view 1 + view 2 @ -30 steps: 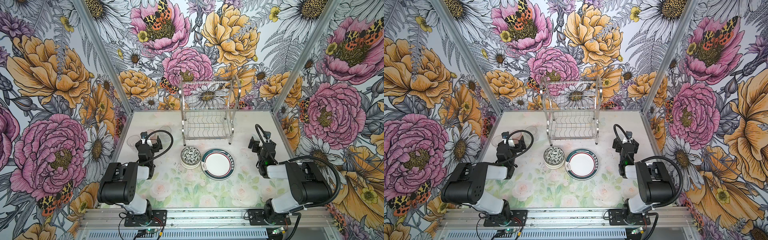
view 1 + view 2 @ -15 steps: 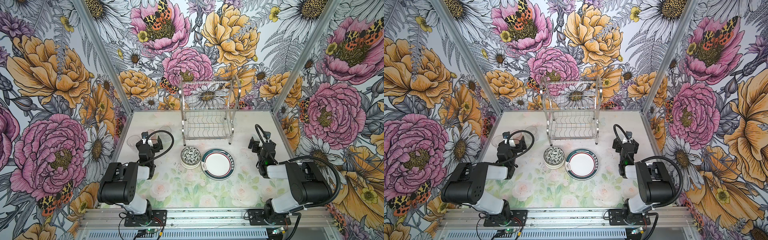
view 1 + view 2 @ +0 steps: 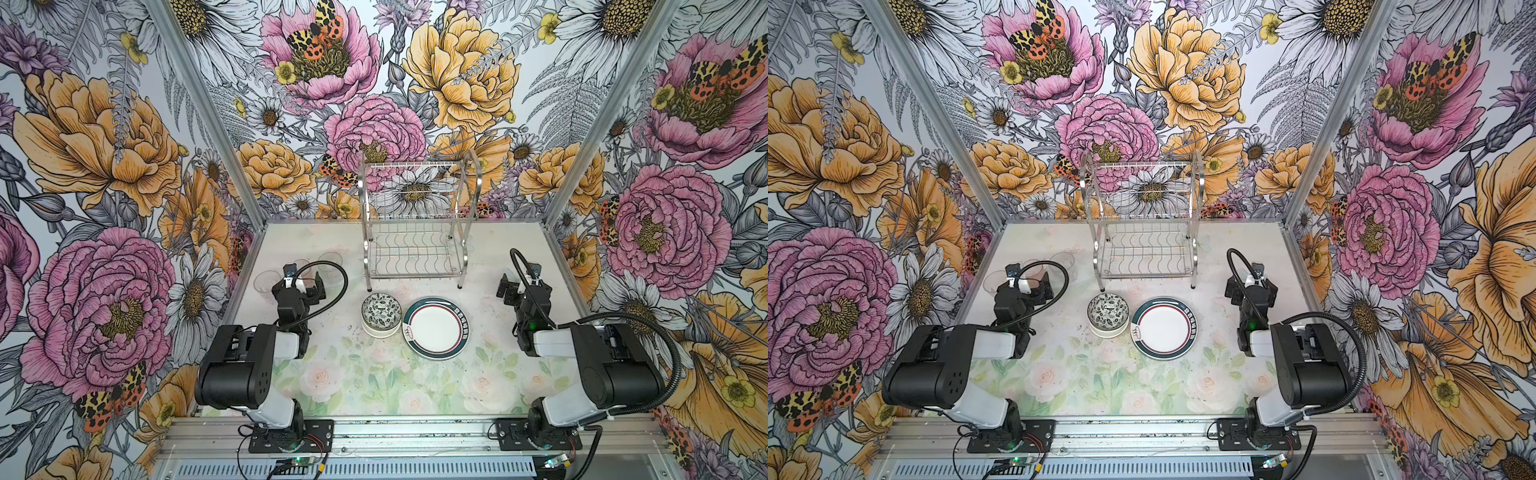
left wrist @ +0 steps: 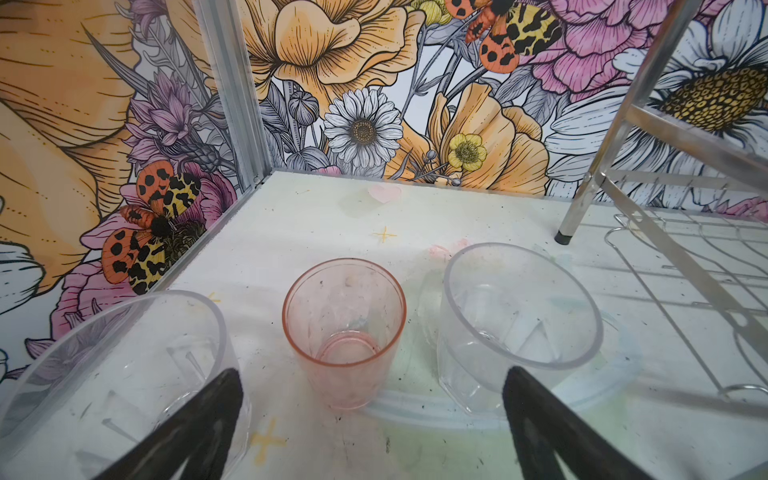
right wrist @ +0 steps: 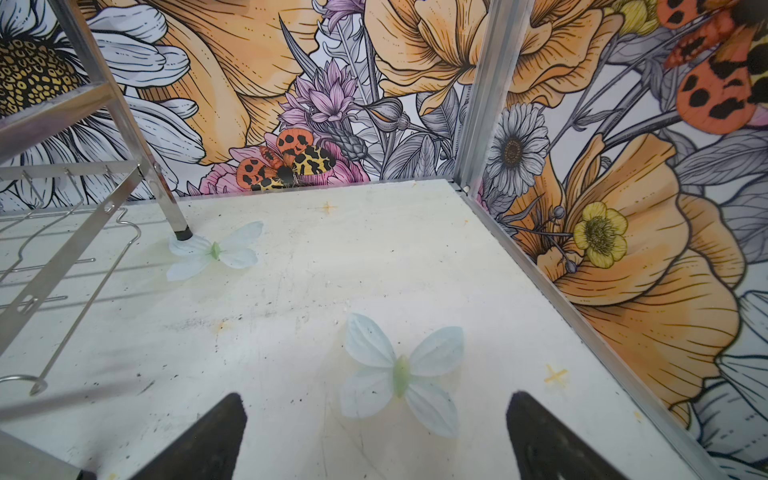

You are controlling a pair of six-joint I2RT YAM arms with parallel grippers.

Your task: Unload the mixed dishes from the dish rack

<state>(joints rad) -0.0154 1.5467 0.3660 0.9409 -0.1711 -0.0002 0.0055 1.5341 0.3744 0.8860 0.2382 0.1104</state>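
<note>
Nothing has moved since the earlier frames: both arms, the cups, bowls, plate and rack stand as they did.

Left gripper [image 4: 370, 374]: jaws spread wide, holding nothing. Directly ahead of the gap stands the pink cup [image 4: 345, 332], upright, mouth up, clear of both fingers. A clear cup [image 4: 519, 316] stands just beside it on one side and a second clear cup [image 4: 116, 365] on the other, both upright. Whether a fingertip touches either cannot be told. In both top views the three cups form a row near the table's left edge, between the left gripper and the back wall.

Right gripper [image 5: 376, 397]: jaws equally wide, holding nothing, over the table [image 5: 374, 270] above a pale butterfly print [image 5: 399, 374], near the right wall.

The dish rack [image 3: 415, 232] stands upright at the back centre of the table, between the two grippers and farther back. One of its legs shows in each wrist view. Every dish in view is on the table, off the rack. In front of the rack sits a stack of bowls [image 3: 381, 311], the top one leaf-patterned inside. Just beside it to the right lies a teal-rimmed plate [image 3: 436, 328], flat. Contact between them cannot be confirmed.
</note>
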